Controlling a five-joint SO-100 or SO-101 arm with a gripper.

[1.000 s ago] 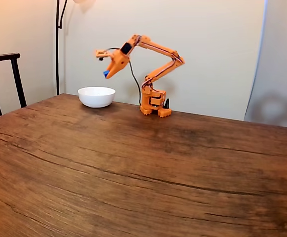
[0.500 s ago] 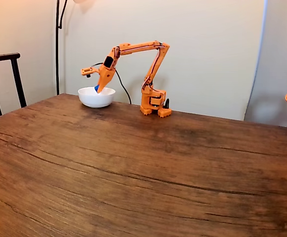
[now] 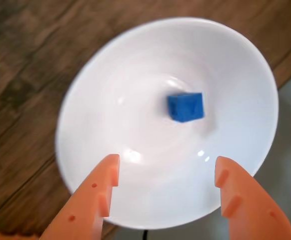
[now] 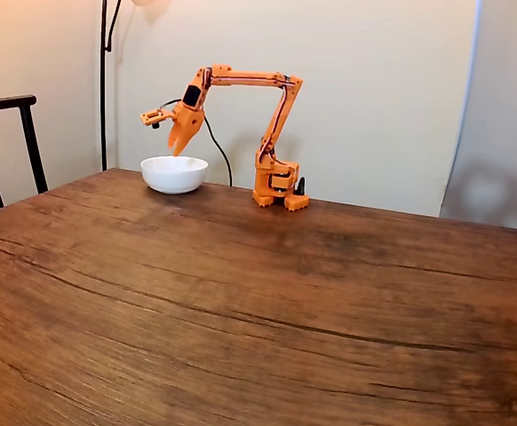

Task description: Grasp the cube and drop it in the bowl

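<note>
With the cube [image 3: 185, 106] lying inside the bowl [image 3: 110, 75], the drop looks done; the gripper [image 3: 166, 172], partly open and empty above the bowl, need only retreat.

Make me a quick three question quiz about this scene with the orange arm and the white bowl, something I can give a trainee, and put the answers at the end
1. True or false: the cube lies on the wooden table beside the bowl.
2. In the wrist view, how do the jaws of the gripper stand? A: spread apart with nothing between them. B: clamped on the cube. C: pressed flat on the table.
3. Fill in: in the fixed view, the gripper hangs ____ the bowl.

Key
1. False: the cube rests inside the bowl, near its middle.
2. A
3. above
</note>
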